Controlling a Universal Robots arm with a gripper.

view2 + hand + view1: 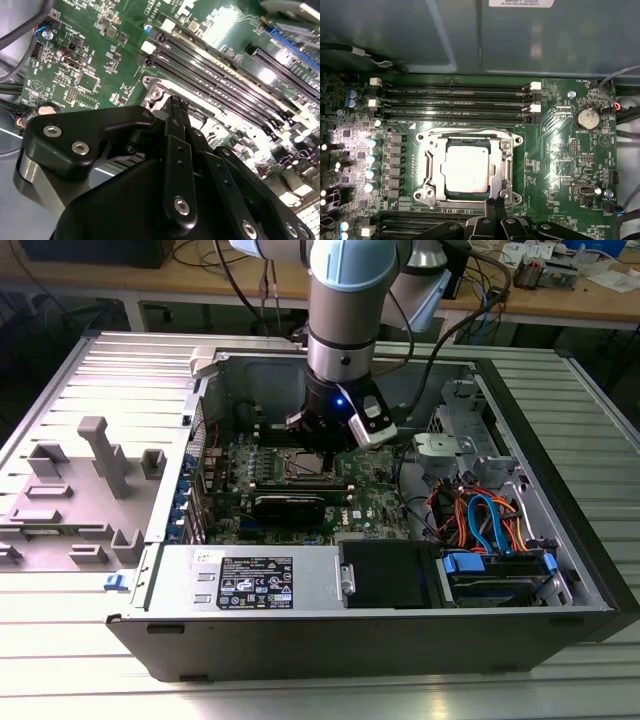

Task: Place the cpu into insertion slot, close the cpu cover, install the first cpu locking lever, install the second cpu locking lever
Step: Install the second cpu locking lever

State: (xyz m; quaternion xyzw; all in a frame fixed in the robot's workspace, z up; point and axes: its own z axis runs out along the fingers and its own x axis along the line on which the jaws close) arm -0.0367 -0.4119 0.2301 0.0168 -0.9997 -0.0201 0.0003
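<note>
The cpu [466, 167] lies flat in the insertion slot [422, 194], its silver top showing through the cut-out of the cpu cover [434, 165], which lies down over it. Thin metal lever rods run along the slot's edges. My gripper [494, 201] is at one edge of the slot, its black fingers pressed together; I cannot tell if anything thin is pinched between them. In the second wrist view the gripper [177, 101] has its tips just at the slot's silver corner [156, 93]. In the exterior view the gripper [322, 448] hangs over the slot [305, 468] inside the open computer case.
Long black memory slots [455, 102] run beside the socket, with a coin battery [586, 118] nearby. A black card [290, 505] stands on the board. Orange and blue cables [490, 520] and a drive cage crowd the exterior view's right. A grey fixture [100, 455] sits outside the case.
</note>
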